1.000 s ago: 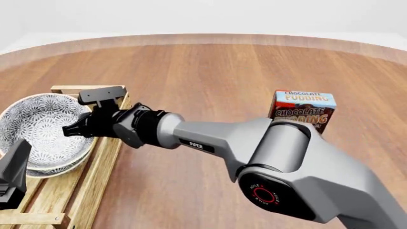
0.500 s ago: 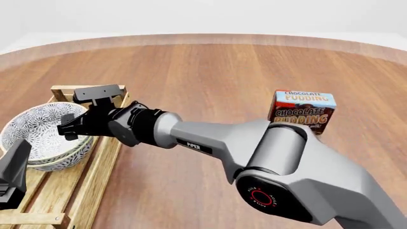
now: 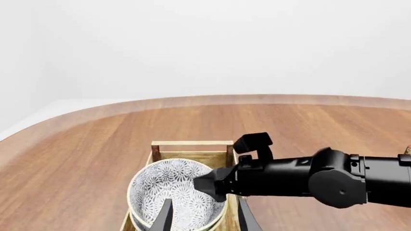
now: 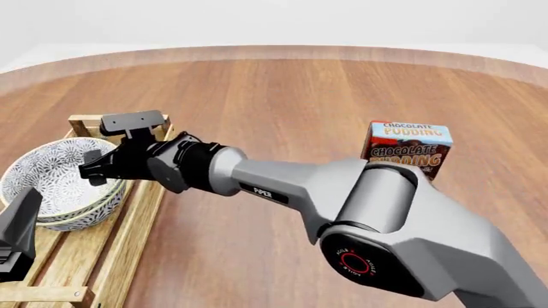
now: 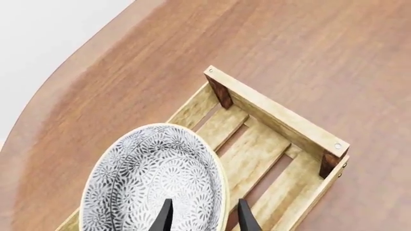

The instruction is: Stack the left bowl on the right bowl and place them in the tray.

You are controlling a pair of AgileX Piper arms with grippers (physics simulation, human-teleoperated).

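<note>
I see the two bowls [image 4: 53, 181] nested, one inside the other, sitting in the tray [image 4: 128, 234] toward its far end. In the front view the lower bowl's rim shows as a second lip just under the upper one. The tray lies at the left side of the table [image 4: 291, 90], long axis running away from me, its far handle bar [image 4: 90, 119] just beyond the stack.

My right arm [image 4: 283, 186] reaches across from the right, and the right gripper [image 4: 96, 172] sits at the right rim of the upper bowl. In the right wrist view the two fingertips [image 5: 165, 214] straddle that rim — one over the patterned inside, one outside over the slats — with a narrow gap between them. I cannot tell whether the pads touch the rim.

The left gripper [image 3: 202, 216] shows only as two dark fingertips at the edge of its own wrist view, parted, above the near side of the stack and holding nothing. In the front view a dark part of the left arm [image 4: 17, 237] sits at the lower left corner.

The chocolate pudding box [image 4: 409, 149] stands upright on the table, well apart from the tray — off to the right, partly behind my right arm.
</note>
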